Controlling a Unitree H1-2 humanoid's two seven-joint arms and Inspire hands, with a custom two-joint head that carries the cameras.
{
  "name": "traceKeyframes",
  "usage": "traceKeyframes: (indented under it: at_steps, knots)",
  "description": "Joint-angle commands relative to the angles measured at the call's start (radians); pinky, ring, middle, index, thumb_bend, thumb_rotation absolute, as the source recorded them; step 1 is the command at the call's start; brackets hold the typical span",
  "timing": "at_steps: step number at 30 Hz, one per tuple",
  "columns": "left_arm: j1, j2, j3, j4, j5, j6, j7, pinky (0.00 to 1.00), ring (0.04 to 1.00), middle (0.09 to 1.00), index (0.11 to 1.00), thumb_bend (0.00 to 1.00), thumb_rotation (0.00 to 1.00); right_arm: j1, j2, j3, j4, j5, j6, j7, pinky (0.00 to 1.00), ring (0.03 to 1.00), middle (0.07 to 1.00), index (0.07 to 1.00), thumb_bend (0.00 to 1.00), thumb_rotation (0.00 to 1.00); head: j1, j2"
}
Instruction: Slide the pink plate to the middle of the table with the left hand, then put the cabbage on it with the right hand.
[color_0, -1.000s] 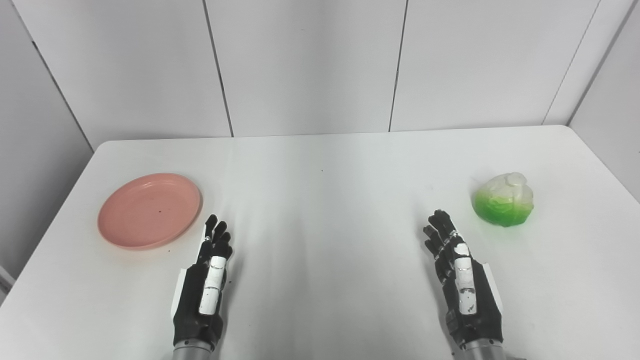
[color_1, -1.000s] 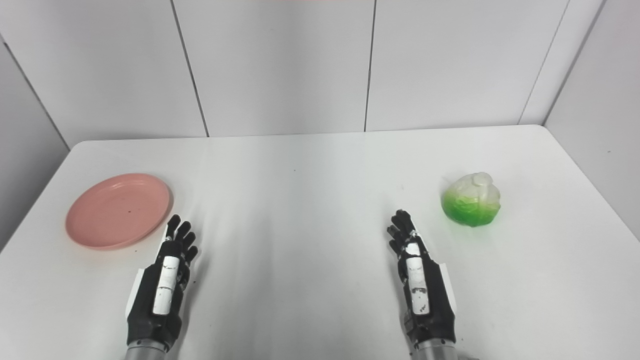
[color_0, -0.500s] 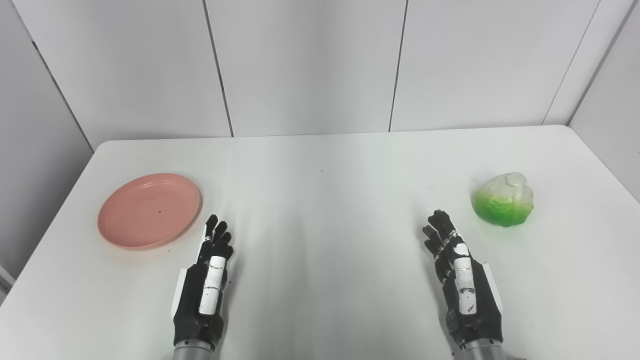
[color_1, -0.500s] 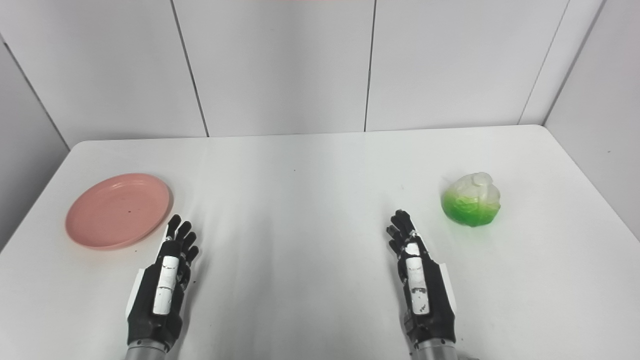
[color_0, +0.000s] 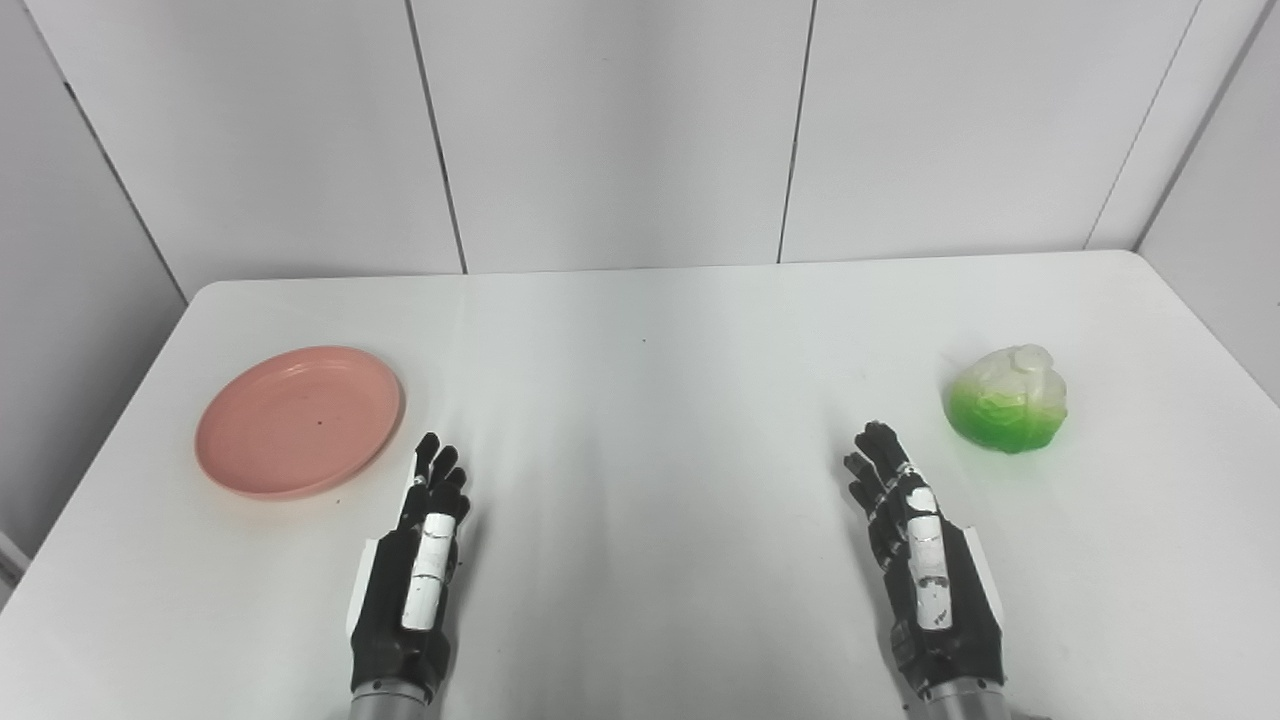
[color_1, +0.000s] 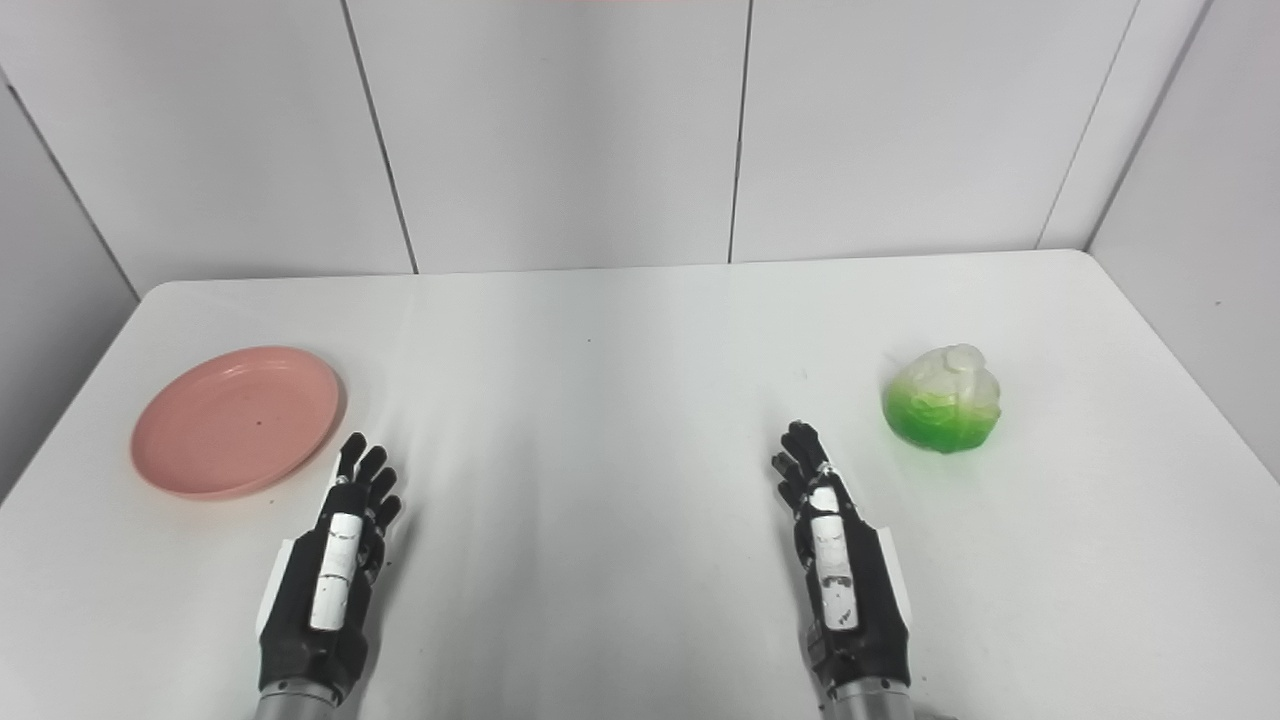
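Left hand (color_0: 415, 570) barely moved, no legible writing

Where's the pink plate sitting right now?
The pink plate lies flat on the left side of the table, just beyond and left of the left robot hand, untouched.
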Motion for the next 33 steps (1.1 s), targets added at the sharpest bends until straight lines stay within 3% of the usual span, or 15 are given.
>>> traceKeyframes:
  at_steps: [1, 5, 14, 20, 25, 28, 33]
  knots:
    - [0.022, 0.008, -0.010, -0.006, 0.010, -0.059, 0.003, 1.00, 0.994, 1.000, 1.000, 0.84, 0.86, 0.044, -0.023, -0.005, -0.007, 0.012, -0.031, 0.023, 0.99, 0.935, 0.945, 0.920, 0.86, 0.97, 0.002, -0.001]
    - [0.026, -0.006, -0.027, 0.019, 0.024, -0.098, 0.016, 1.00, 0.996, 1.000, 1.000, 0.81, 0.86, 0.046, -0.040, -0.028, 0.031, 0.037, -0.061, 0.053, 1.00, 0.939, 0.953, 0.927, 0.86, 0.96, 0.067, -0.050]
    - [0.016, -0.035, -0.046, 0.044, 0.018, -0.164, 0.052, 1.00, 0.971, 0.988, 1.000, 0.77, 0.83, 0.043, -0.058, -0.076, 0.128, 0.070, -0.135, 0.119, 1.00, 0.939, 0.960, 0.933, 0.86, 0.97, 0.124, -0.127]
    - [-0.035, -0.024, 0.005, 0.029, -0.033, -0.177, 0.072, 0.96, 0.941, 0.956, 0.976, 0.88, 0.84, 0.034, -0.065, -0.086, 0.185, 0.080, -0.171, 0.148, 1.00, 0.946, 0.962, 0.938, 0.86, 0.99, 0.150, -0.165]
    - [-0.084, 0.015, 0.059, -0.011, -0.033, -0.170, 0.082, 0.88, 0.902, 0.915, 0.944, 0.88, 0.86, 0.024, -0.069, -0.091, 0.224, 0.090, -0.195, 0.169, 1.00, 0.957, 0.970, 0.947, 0.84, 1.00, 0.163, -0.188]
    - [-0.131, 0.063, 0.104, -0.022, -0.047, -0.167, 0.073, 0.84, 0.878, 0.886, 0.893, 0.90, 0.83, 0.021, -0.067, -0.091, 0.236, 0.093, -0.202, 0.171, 1.00, 0.956, 0.970, 0.947, 0.84, 1.00, 0.161, -0.196]
    - [-0.223, 0.169, 0.169, 0.004, -0.117, -0.179, 0.044, 0.86, 0.879, 0.894, 0.896, 0.89, 0.81, 0.020, -0.060, -0.087, 0.245, 0.090, -0.208, 0.168, 1.00, 0.953, 0.966, 0.945, 0.84, 1.00, 0.151, -0.203]
